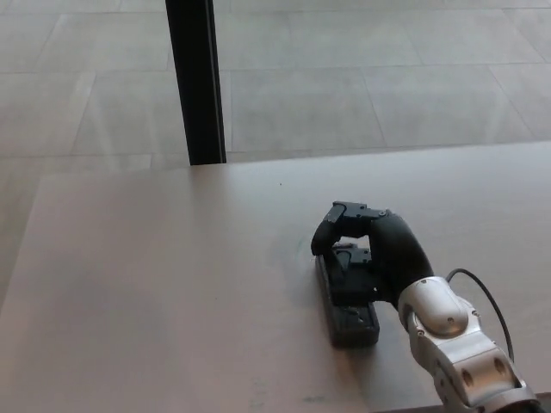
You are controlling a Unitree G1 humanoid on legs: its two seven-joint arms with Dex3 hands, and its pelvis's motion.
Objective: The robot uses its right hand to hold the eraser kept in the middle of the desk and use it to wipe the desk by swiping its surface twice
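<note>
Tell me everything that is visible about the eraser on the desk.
The eraser is a dark grey, rough-looking rectangular block lying flat on the pale desk, its long side running away from the robot. Only its near end shows clearly; the right hand covers its far part, fingers curled over it. Whether the grip is closed cannot be seen.
</note>
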